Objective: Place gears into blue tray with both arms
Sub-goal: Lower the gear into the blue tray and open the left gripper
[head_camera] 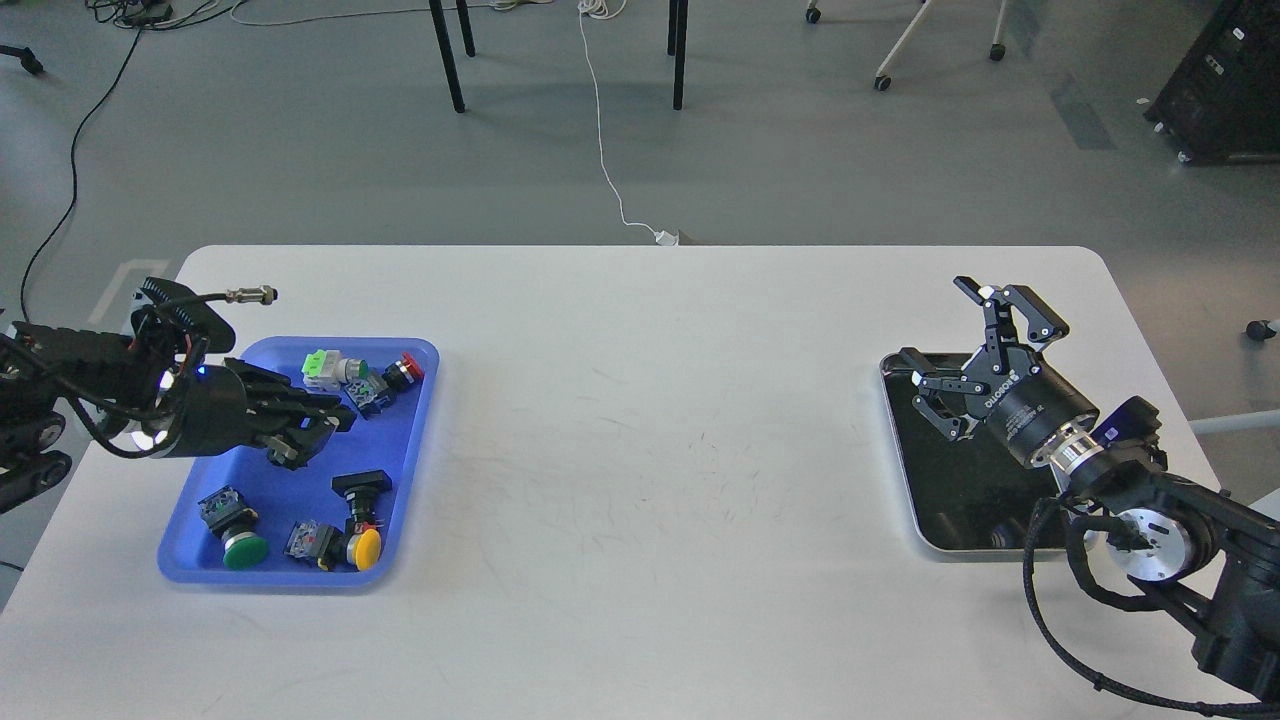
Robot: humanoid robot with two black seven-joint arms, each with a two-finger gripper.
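The blue tray (412,440) lies at the table's left and holds several push-button switches. My left gripper (318,437) reaches in from the left and hovers over the tray's middle, fingers pointing right. It looks dark and is seen side-on, so I cannot tell its state or whether it holds anything. No gears show; any in the tray or in the fingers are hidden. My right gripper (962,338) is open and empty, raised over the far left corner of the steel tray (900,470).
Switches with green (245,548), yellow (367,548) and red (410,368) caps lie in the blue tray. The steel tray has a black, glossy inside. My right arm's wrist and cables cover that tray's near right corner.
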